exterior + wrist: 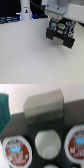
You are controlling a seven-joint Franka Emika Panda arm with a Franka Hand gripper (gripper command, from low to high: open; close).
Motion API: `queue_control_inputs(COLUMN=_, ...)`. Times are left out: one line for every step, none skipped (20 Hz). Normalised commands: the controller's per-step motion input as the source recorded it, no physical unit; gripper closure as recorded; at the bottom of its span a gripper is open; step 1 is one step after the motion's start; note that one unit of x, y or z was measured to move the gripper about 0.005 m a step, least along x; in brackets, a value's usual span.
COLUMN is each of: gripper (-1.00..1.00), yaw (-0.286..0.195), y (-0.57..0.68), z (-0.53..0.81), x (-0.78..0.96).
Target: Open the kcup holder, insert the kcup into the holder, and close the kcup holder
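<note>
Gripper (pixel 60 31) state we cannot tell above the kcup holder (pixel 61 36); we should centre the kcup (pixel 48 142) squarely over its slot before release.

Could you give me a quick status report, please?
Gripper above kcup holder, jaws unclear. Holder open, sealed pods in slots. White robot base stands well clear.
</note>
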Motion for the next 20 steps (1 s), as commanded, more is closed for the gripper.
queue_control_inputs(gripper=-1.0, yaw=0.096, y=0.04, z=-0.33, x=0.36)
queue_control_inputs(gripper=-1.0, yaw=0.118, y=0.02, z=-0.34, x=0.32)
queue_control_inputs(gripper=-1.0, yaw=0.136, y=0.11, z=-0.35, x=0.21)
queue_control_inputs(gripper=-1.0, yaw=0.143, y=0.15, z=-0.32, x=0.18)
queue_control_inputs(gripper=-1.0, yaw=0.144, y=0.2, z=-0.29, x=0.06)
queue_control_inputs(gripper=-1.0, yaw=0.16, y=0.21, z=-0.23, x=-0.02)
queue_control_inputs(gripper=-1.0, yaw=0.176, y=0.24, z=-0.19, x=-0.03)
queue_control_inputs(gripper=-1.0, yaw=0.19, y=0.21, z=-0.16, x=-0.1)
queue_control_inputs(gripper=-1.0, yaw=0.181, y=0.26, z=-0.13, x=-0.09)
queue_control_inputs(gripper=-1.0, yaw=0.174, y=0.29, z=-0.1, x=-0.14)
queue_control_inputs(gripper=-1.0, yaw=0.172, y=0.28, z=-0.08, x=-0.22)
queue_control_inputs(gripper=-1.0, yaw=0.175, y=0.27, z=-0.05, x=-0.3)
queue_control_inputs(gripper=-1.0, yaw=0.181, y=0.27, z=-0.04, x=-0.33)
queue_control_inputs(gripper=-1.0, yaw=0.194, y=0.25, z=-0.02, x=-0.35)
queue_control_inputs(gripper=-1.0, yaw=0.198, y=0.25, z=-0.01, x=-0.37)
queue_control_inputs(gripper=-1.0, yaw=0.196, y=0.26, z=-0.01, x=-0.39)
queue_control_inputs(gripper=-1.0, yaw=0.193, y=0.28, z=0.0, x=-0.41)
queue_control_inputs(gripper=-1.0, yaw=0.201, y=0.26, z=0.0, x=-0.44)
queue_control_inputs(gripper=-1.0, yaw=0.176, y=0.32, z=0.0, x=-0.43)
queue_control_inputs(gripper=-1.0, yaw=0.156, y=0.39, z=0.0, x=-0.42)
